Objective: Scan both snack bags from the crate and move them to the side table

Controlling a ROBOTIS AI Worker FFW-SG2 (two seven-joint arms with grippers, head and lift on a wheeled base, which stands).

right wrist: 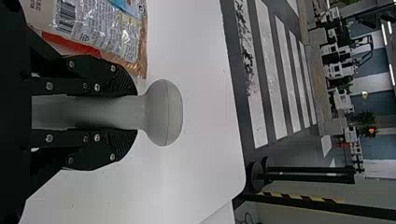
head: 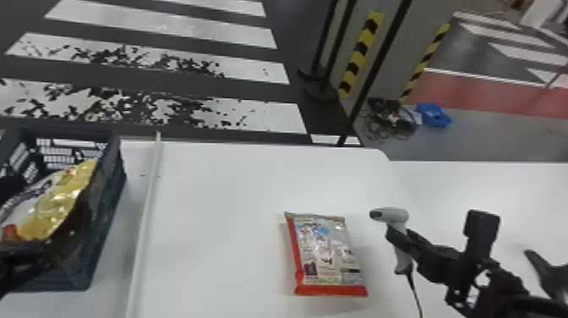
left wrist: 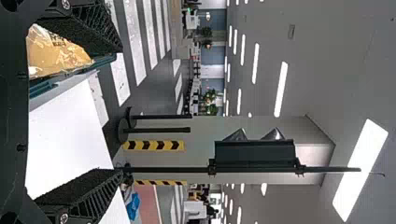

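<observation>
1. You have the red bag (head: 325, 253) back side up on the desk (head: 219, 203), nearer its right edge than the crate. It looks ready for scanning.
2. Your right hand (right wrist: 136, 113) is closed around the scanner (head: 397, 215), just beside the bag. Keep that grip firm and the handle from turning.
3. Bring the scanner's nose over the barcode (right wrist: 64, 16) and tilt it down; from its present angle it may miss. Shiny film can throw glare, so vary the tilt gently. Mind the cable (head: 415, 291); it could drag the bag.
4. Your left hand (left wrist: 120, 111) is empty, its fingers spread, beside the crate (head: 110, 198) at the desk's left. Leave the bag flat while you scan; afterwards pinch it lightly, as it will likely crumple.
5. The crate holds the yellow bag (head: 55, 198), leaning and partly above the near wall. Lift it straight up so it clears the rim.
6. Past the desk's right edge lies another white top (head: 486, 182), probably the side table.
</observation>
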